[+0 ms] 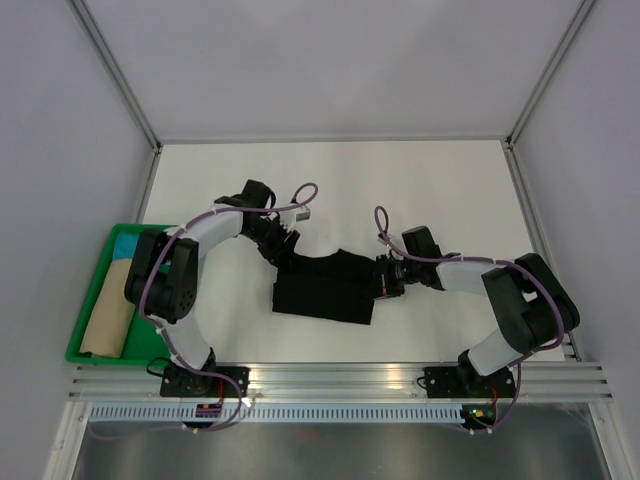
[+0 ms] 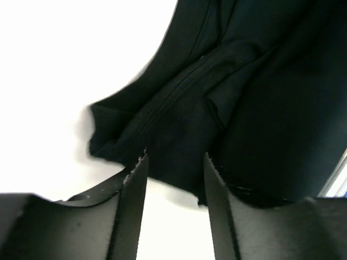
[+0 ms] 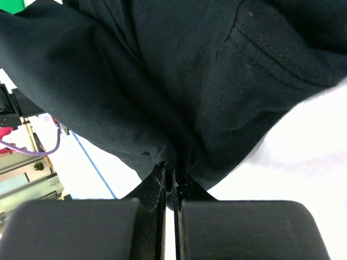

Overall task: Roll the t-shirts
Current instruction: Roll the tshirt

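A black t-shirt (image 1: pixel 325 290) lies folded into a rough rectangle in the middle of the white table. My left gripper (image 1: pixel 283 247) is at its far left corner. In the left wrist view it (image 2: pixel 173 162) stands open, its fingertips (image 2: pixel 138 173) at the hem of the shirt (image 2: pixel 217 97), with bare table showing between the jaws. My right gripper (image 1: pixel 383 277) is at the shirt's right edge. In the right wrist view it (image 3: pixel 169 165) is shut on a pinched fold of the cloth (image 3: pixel 162 81), which bunches up just above the tips.
A green tray (image 1: pixel 95 300) sits at the table's left edge with a beige rolled cloth (image 1: pixel 108 318) and something light blue (image 1: pixel 125 243) in it. Grey walls and metal frame posts bound the table at the back and sides.
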`<move>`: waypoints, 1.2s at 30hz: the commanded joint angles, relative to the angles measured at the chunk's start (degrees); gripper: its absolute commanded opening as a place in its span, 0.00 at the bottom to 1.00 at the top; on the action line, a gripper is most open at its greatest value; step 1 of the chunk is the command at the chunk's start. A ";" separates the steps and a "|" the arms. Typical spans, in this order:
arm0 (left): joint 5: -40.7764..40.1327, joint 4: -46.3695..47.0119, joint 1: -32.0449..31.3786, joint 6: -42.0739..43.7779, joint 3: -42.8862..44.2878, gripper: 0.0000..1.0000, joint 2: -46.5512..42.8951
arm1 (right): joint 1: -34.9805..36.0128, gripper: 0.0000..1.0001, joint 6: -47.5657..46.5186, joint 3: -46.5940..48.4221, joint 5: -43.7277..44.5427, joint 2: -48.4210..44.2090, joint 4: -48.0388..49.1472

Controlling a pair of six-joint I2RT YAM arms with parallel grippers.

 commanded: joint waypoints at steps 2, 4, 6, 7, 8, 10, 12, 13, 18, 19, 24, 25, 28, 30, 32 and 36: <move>-0.86 0.85 0.28 -2.22 3.36 0.53 -10.92 | -0.15 0.00 -0.04 0.96 3.45 0.05 -3.61; -0.69 -0.73 0.20 -2.23 5.12 0.55 -13.91 | -0.15 0.01 0.13 0.78 2.50 0.31 -2.65; 1.41 -2.84 0.20 -2.58 5.48 0.56 -15.58 | -0.15 0.01 -0.13 1.13 1.79 1.01 -2.20; 2.64 -3.46 0.20 -2.58 5.22 0.57 -16.98 | -0.15 0.02 -0.57 1.83 1.87 1.19 -2.64; 4.39 -4.77 -0.33 -2.40 4.78 0.60 -17.69 | -0.15 0.02 -1.01 2.36 2.22 1.63 -2.99; 4.24 -5.39 -2.25 0.47 1.89 0.63 -19.53 | -0.15 0.02 -2.59 4.11 3.19 2.42 -4.75; 1.26 -4.70 -7.61 2.95 -1.53 0.63 -20.68 | -0.15 0.02 -3.99 5.43 3.28 3.03 -5.89; 0.38 -4.26 -9.37 3.48 -4.08 0.63 -20.86 | -0.15 0.03 -4.17 5.61 3.11 3.21 -6.50; -3.76 -2.76 -12.81 4.01 -5.16 0.61 -17.18 | -0.15 0.03 -4.88 5.35 3.81 2.77 -6.69; -3.50 -2.67 -12.81 4.54 -5.33 0.60 -16.65 | -0.15 0.03 -4.88 5.44 3.90 2.95 -6.51; -5.26 -0.30 -12.11 2.88 -5.86 0.34 -11.99 | -0.24 0.04 -5.67 6.31 4.07 3.21 -6.69; -4.82 0.48 -10.89 2.00 -5.60 0.31 -11.46 | -0.24 0.04 -5.93 6.49 4.07 3.21 -7.12; -4.11 1.02 -10.00 1.73 -4.89 0.30 -8.83 | -0.24 0.05 -7.07 6.93 4.16 3.65 -7.21; -4.82 1.46 -9.91 2.08 -5.42 0.28 -7.16 | -0.24 0.06 -7.08 7.19 3.99 4.18 -7.21; -4.73 2.25 -9.91 1.99 -6.03 0.26 -4.88 | -0.15 0.13 -7.16 8.16 3.54 5.06 -7.74; -4.90 3.56 -9.91 1.82 -7.26 0.23 -2.67 | -0.33 0.35 -7.87 10.53 5.38 4.28 -11.07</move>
